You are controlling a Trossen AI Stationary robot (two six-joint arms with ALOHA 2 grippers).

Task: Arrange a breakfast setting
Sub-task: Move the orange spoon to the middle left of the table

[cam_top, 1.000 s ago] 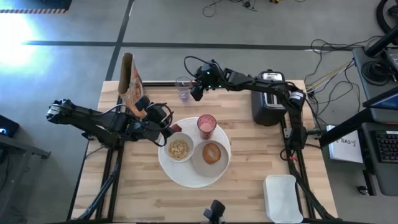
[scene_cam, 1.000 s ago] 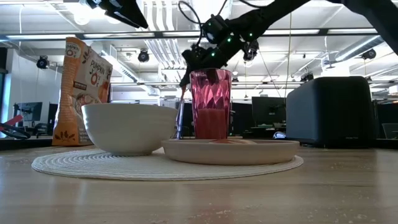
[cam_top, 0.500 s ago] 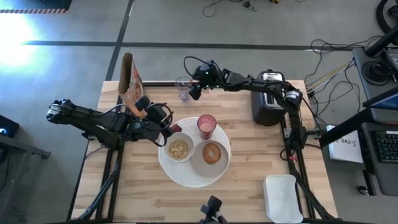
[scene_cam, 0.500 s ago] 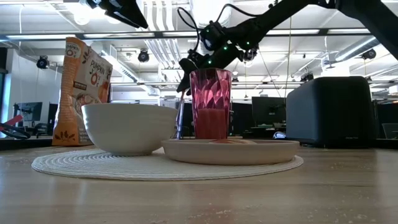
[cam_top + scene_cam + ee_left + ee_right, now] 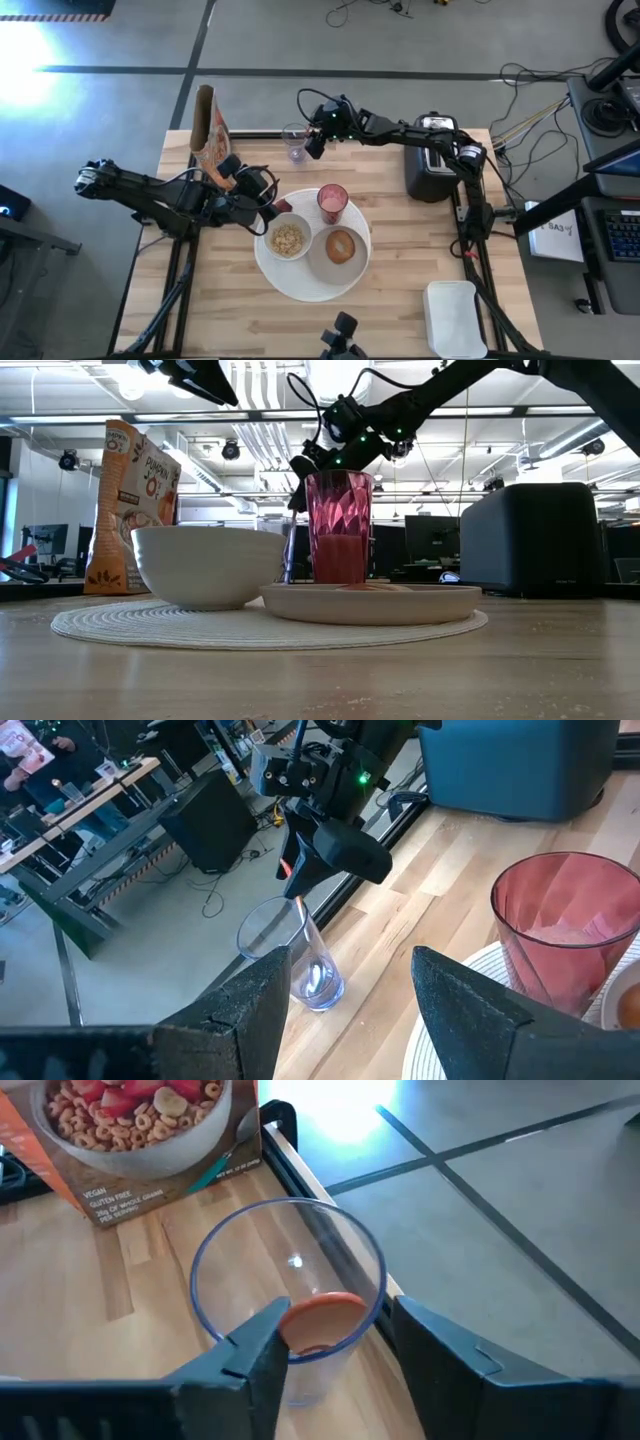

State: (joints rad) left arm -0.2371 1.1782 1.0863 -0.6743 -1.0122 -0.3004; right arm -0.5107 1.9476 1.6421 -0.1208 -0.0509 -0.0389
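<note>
A round white mat (image 5: 300, 280) carries a white bowl of cereal (image 5: 288, 239), a small plate with a browned bread piece (image 5: 341, 246) and a pink tumbler (image 5: 333, 202). A clear glass (image 5: 295, 141) stands upright near the table's far edge. My right gripper (image 5: 340, 1312) is at its rim, open, with one finger inside the glass and one outside. My left gripper (image 5: 275, 208) hangs open beside the bowl, on its left, with nothing between its fingers (image 5: 455, 1005). My right gripper comes at the clear glass slanting down from the table's right. One finger, with an orange pad (image 5: 322, 1320), dips inside the rim and the other (image 5: 440, 1355) stands outside the wall. Whether either finger touches the glass, I cannot tell.
A cereal box (image 5: 208, 130) stands at the far left corner, close to the clear glass. A black-and-silver toaster (image 5: 432, 160) sits at the far right and a white tray (image 5: 455, 318) at the near right. Bare wood lies between the glass and the tumbler.
My right gripper has sunk a little and edged toward the table's left, onto the clear glass's rim, rolling slightly. The glass has stayed upright in place.
</note>
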